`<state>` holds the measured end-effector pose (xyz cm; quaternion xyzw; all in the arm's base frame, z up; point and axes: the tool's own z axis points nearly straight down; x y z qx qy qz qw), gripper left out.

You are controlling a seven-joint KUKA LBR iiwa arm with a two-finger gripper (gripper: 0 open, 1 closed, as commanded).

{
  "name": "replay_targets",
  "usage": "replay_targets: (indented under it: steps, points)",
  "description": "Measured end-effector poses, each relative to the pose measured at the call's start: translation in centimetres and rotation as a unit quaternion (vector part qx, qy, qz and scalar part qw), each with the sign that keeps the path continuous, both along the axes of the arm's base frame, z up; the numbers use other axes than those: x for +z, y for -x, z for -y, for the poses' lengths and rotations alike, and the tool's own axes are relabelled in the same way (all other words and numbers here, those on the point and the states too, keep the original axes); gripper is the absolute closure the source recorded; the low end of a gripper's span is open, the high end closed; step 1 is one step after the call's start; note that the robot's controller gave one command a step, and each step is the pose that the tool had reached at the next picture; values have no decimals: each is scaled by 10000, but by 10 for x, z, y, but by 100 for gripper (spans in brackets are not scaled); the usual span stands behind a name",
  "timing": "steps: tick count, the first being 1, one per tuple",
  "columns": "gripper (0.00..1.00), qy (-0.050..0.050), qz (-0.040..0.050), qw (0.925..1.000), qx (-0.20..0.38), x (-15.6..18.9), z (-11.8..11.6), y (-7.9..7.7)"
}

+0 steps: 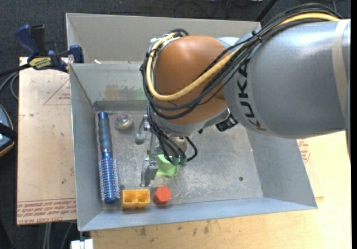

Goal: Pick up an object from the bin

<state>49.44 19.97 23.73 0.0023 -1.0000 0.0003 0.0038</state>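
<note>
The grey metal bin (pixel 82 147) has sloping walls and a scuffed flat floor, and its few loose things lie mostly in the left and near part. Farthest left, a blue hairbrush (pixel 106 158) lies along the foot of the left wall, its smooth handle pointing to the far side and its bristled head towards the near side. Just right of the handle, near the far wall, sits a small round silvery object (pixel 123 122), apart from the rest. At the near wall, just beside the brush head, rests a yellow-orange plastic block (pixel 135 198). Right of that the tool (pixel 152 173) comes down to the bin floor, a little to the far side of the block, its metal end low over the floor. Whether it is released or clenched I cannot tell, as the wrist hides much of it. A small red-orange cylinder (pixel 162 196) stands just right of the yellow-orange block at the near wall. A bright green translucent piece (pixel 167 166) lies on the floor directly beside the tool's right side, partly under the wrist. Whether the two touch cannot be made out. Above them, an orange dome-shaped cover (pixel 187 77) looped with black and yellow cables (pixel 167 109) caps the wrist, and the grey arm (pixel 295 75) stretches away to the right across the bin's far right corner.
</note>
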Motion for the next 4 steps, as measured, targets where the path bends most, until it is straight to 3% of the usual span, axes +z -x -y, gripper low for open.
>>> replay_targets:
  steps: [1, 2, 3, 4]
  points:
    - [0, -26, 90, 9999, -40, -153, 14, 11]
    - [0, -12, 47, 9997, 223, -133, 9, 16]
    - [0, -11, 41, 9999, -126, -120, 1, 14]
    - [0, -48, 146, 9995, 292, -161, 10, 9]
